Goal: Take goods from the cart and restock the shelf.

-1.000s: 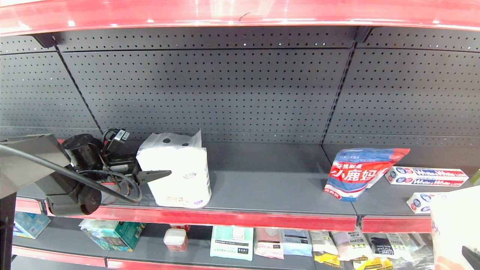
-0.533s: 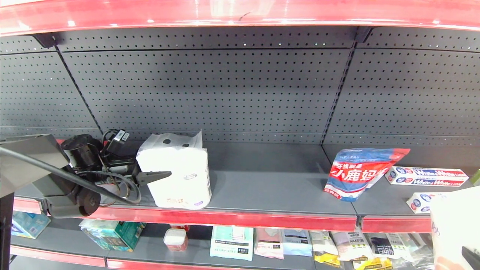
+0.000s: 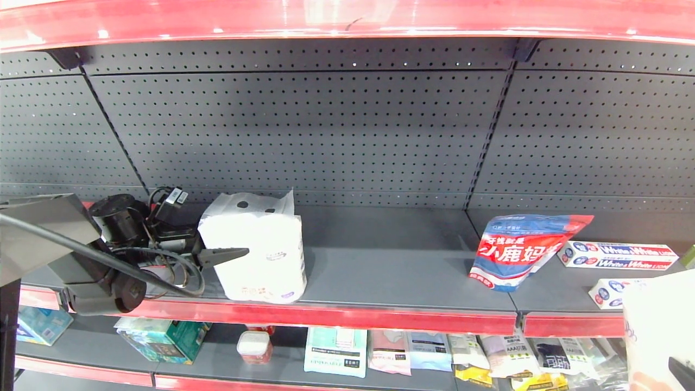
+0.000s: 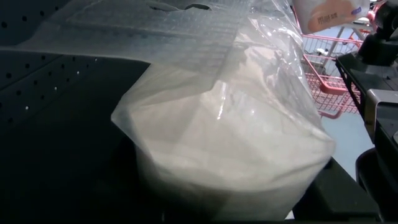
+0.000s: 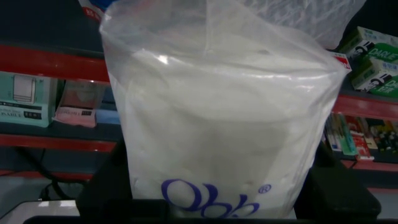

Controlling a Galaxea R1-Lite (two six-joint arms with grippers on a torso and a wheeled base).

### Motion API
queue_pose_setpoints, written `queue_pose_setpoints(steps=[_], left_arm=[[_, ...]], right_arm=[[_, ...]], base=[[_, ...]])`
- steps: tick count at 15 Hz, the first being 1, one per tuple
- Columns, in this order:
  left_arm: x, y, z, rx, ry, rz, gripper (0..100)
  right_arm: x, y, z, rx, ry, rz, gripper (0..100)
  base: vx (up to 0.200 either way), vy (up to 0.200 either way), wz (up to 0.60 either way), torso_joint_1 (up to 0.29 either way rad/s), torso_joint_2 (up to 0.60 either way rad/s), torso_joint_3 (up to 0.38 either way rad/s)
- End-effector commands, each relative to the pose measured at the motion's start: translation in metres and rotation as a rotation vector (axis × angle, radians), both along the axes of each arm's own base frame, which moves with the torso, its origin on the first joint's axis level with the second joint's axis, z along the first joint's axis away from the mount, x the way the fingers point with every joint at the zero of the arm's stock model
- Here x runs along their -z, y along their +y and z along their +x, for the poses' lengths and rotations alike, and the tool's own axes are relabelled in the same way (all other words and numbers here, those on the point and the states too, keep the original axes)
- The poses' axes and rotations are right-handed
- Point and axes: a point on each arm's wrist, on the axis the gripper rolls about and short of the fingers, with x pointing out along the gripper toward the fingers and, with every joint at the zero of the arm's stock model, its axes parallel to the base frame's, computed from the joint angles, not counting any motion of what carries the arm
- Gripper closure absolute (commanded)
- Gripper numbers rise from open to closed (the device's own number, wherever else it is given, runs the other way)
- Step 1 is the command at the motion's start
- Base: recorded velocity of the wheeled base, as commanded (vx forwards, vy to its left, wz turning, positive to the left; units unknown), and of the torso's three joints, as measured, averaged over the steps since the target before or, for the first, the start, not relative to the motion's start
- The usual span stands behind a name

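Two packs: white paper rolls in clear plastic wrap, one at each end effector
Left pack [image 3: 266, 255] [image 4: 230, 149]: upright on the grey shelf [image 3: 391, 260], close to its red front lip; pressed right up against the left end effector [image 3: 239, 245], on that end effector's far side
Left end effector: low over the shelf's left end, touching the wrap; cannot tell whether it grips the pack or sits loose around it
Right end effector [image 5: 224, 186]: clamped on the right pack [image 5: 217, 112] [image 3: 657, 326], dark pads against both sides of the wrap
Right pack: off the shelf, in the air before its front lip; well apart from the left end effector
Pouch [image 3: 516, 250]: red, white and blue; upright on the shelf between the two end effectors, nearer the right one
Boxes [image 3: 619, 255]: flat on the shelf, just beyond the right end effector's pack
Cart [image 4: 326, 81]: red wire; past the left end effector's pack
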Motion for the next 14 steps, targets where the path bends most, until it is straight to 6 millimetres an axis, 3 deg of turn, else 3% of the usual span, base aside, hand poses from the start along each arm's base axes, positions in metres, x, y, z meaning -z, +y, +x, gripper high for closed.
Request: queue_pose_setpoints(steps=[1,14], left_arm=[[0.0003,0.0002,-0.0001,-0.001,0.0,0.0,100],[0.0043,0.0015,0.0007,-0.012,-0.024,0.005,100]], right_arm=[[0.0,-0.0001,0.0001,0.001,0.0,0.0,100],[-0.0001,0.0,-0.0001,0.0,-0.001,-0.005,100]], base=[[0.0,0.0,0.0,0.0,0.0,0.0],[0.0,0.0,0.0,0.0,0.0,0.0]])
